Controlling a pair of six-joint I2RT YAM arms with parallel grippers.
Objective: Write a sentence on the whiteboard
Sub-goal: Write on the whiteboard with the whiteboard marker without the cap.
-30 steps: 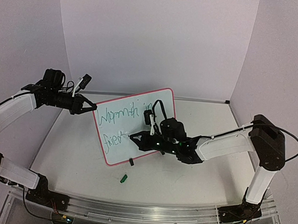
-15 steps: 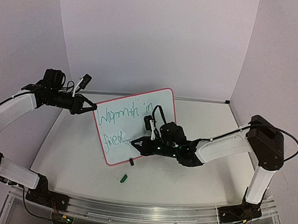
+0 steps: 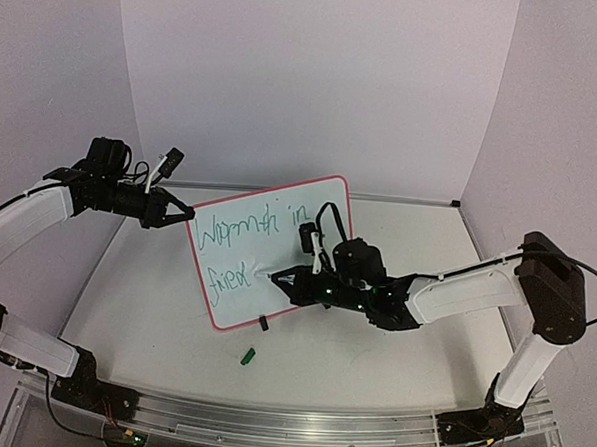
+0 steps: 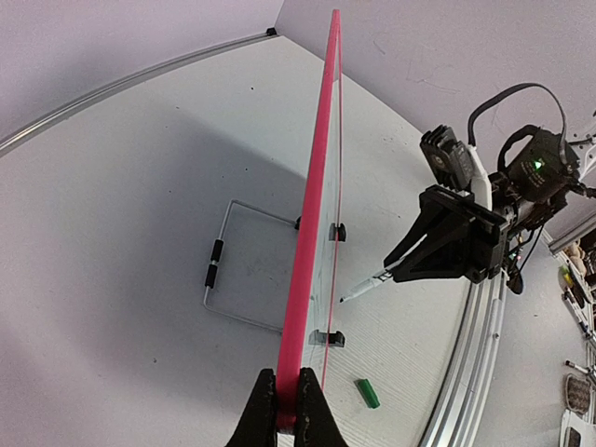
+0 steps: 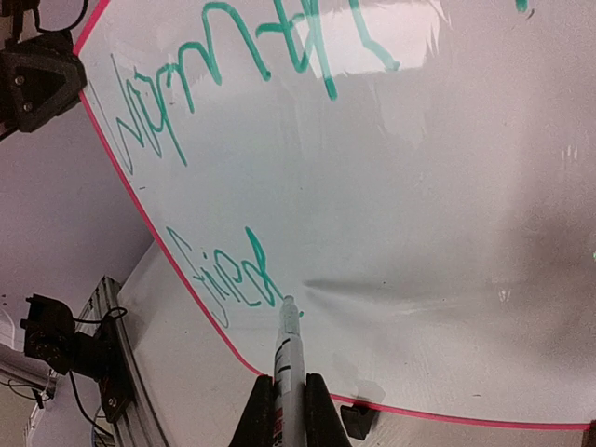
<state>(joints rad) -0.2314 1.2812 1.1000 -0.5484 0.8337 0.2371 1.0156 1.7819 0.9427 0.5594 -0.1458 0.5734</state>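
The whiteboard (image 3: 236, 302), white with a pink-red frame, stands tilted on the table. My left gripper (image 3: 186, 215) is shut on its upper left corner, and the left wrist view shows the gripper (image 4: 288, 410) pinching the pink edge (image 4: 317, 186). The sentence (image 3: 248, 226) is green script, "Warmth in" above and "fried" (image 5: 228, 275) below. My right gripper (image 5: 285, 396) is shut on a marker (image 5: 285, 354). The marker's tip sits just right of the "d", at or barely off the board face. Seen from above, the right gripper (image 3: 281, 278) is in front of the board's lower middle.
A green marker cap (image 3: 248, 356) lies on the table in front of the board. A black clip foot (image 3: 263, 323) holds the board's lower edge. A wire stand (image 4: 223, 279) lies behind the board. An aluminium rail (image 3: 288, 423) runs along the near table edge.
The right gripper with the marker dipped, then shifted slightly right along the second line. The left arm and the board stayed still.
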